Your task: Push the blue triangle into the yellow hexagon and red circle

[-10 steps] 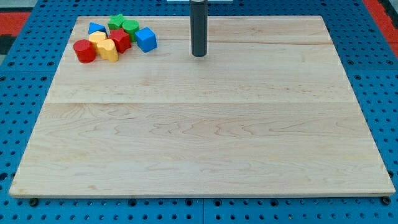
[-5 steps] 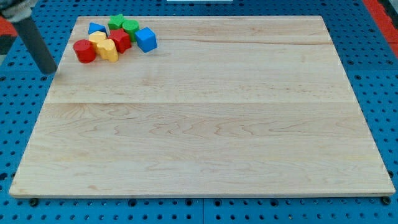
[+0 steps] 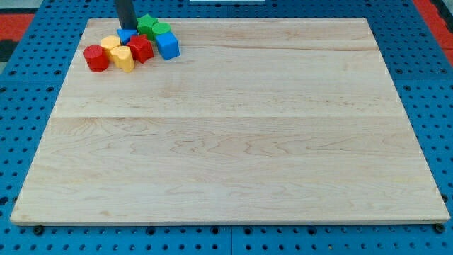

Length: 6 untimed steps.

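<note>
Wooden board (image 3: 233, 142), pale, on blue pegboard (image 3: 21, 142); all blocks clustered at its top-left corner. Blue triangle (image 3: 128, 35): touching the cluster's top edge, partly hiding my tip. Yellow hexagon (image 3: 110, 45): just left of and below the triangle. Red circle (image 3: 95, 58): leftmost, touching the hexagon. Second yellow block (image 3: 124, 59), red block (image 3: 141, 49), blue cube (image 3: 168, 45), two green blocks (image 3: 146, 24) (image 3: 162, 29): packed to the triangle's right and below. My tip (image 3: 127, 28): bare rod, no jaws, pressed against the triangle's top side.
</note>
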Each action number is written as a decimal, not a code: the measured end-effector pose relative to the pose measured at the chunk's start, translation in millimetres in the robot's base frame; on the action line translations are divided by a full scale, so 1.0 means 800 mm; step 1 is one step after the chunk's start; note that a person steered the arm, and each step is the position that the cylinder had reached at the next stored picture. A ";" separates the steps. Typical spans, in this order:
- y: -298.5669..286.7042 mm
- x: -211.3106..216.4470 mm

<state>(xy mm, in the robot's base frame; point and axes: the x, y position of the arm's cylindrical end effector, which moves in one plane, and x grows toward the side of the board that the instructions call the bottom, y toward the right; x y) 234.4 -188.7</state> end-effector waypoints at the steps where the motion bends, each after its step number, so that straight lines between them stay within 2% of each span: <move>1: 0.009 0.005; 3: 0.033 0.020; 4: 0.015 0.036; 5: -0.052 0.036; 6: -0.031 0.016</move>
